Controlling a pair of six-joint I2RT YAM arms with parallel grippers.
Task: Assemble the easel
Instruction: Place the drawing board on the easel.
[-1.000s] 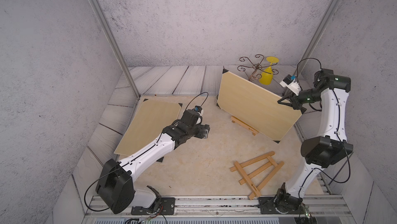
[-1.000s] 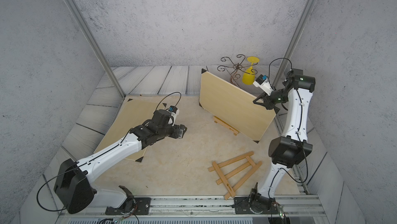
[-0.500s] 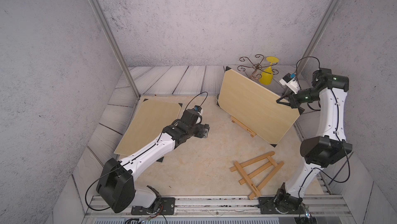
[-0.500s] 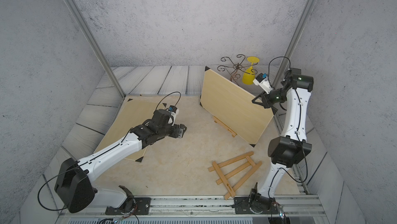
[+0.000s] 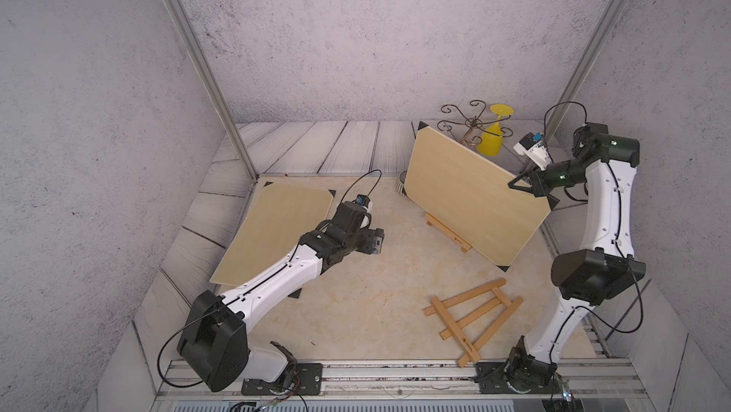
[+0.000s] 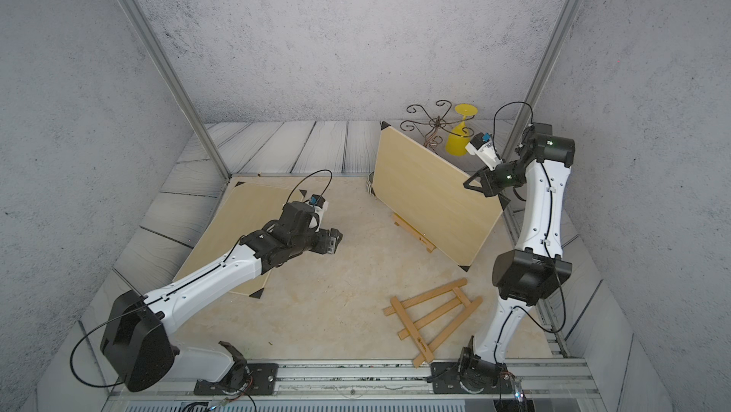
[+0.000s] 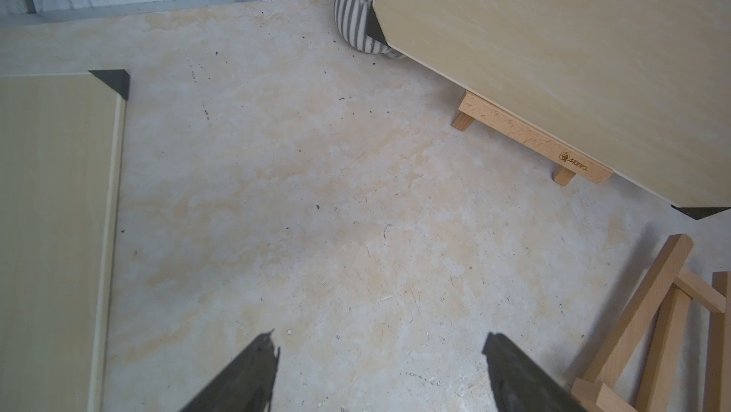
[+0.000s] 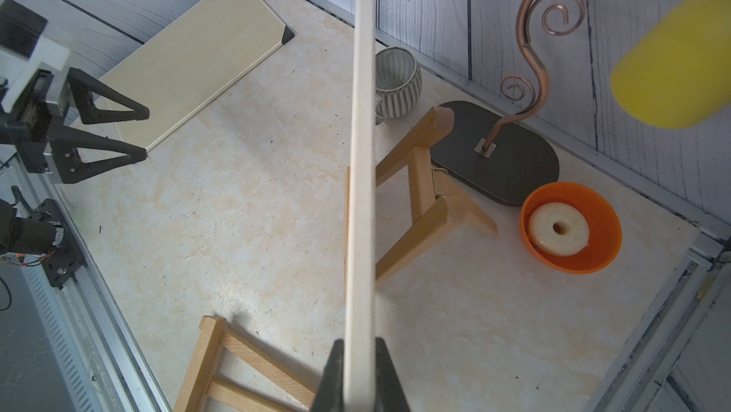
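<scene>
One easel (image 5: 470, 317) lies folded flat on the surface (image 5: 368, 295) nearest, not set up. Next, left hand (image 7: 379, 337) hovers released and empty beside the flat board (image 5: 277, 232). Farther back the second easel (image 5: 449, 232) stands, raised board (image 5: 470, 192) tilted against it, top edge pinched by the clenched right hand (image 5: 516, 185). Roughly half done, seating unconfirmed. Versus a second ago: raised board has turned slightly clockwise, left hand unchanged.

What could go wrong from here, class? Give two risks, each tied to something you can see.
1. The right pincer grips the board only by its thin top edge, near one corner, so the board could pivot or slip.
2. The board reaches well past the small easel beneath it. Released off-centre, it might tip onto the striped cup or wire stand behind.
</scene>
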